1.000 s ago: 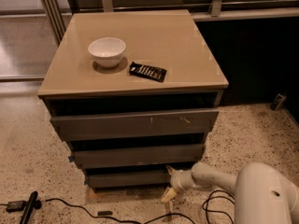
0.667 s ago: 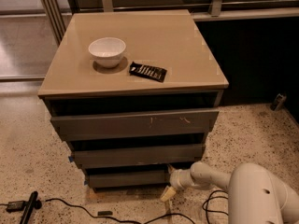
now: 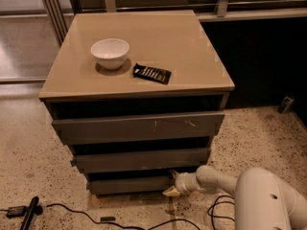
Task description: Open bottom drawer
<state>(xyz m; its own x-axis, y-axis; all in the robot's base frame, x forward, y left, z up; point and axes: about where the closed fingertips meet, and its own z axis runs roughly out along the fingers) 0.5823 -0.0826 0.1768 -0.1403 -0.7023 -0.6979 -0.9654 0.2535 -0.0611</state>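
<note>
Gripper (image 3: 171,190) at the right end of the bottom drawer (image 3: 129,185) — bowl (image 3: 110,53) left of packet (image 3: 151,73) on cabinet top (image 3: 192,51).

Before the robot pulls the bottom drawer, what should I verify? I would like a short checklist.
1. End effector at the right end of the bottom drawer front: ok.
2. Chosen front is the lowest, narrowest one: ok.
3. Firm hold on that front: cannot tell.
4. No cable under the arm: not ok, loops lie there.
5. Bowl on top stands away from the edge: ok.
</note>
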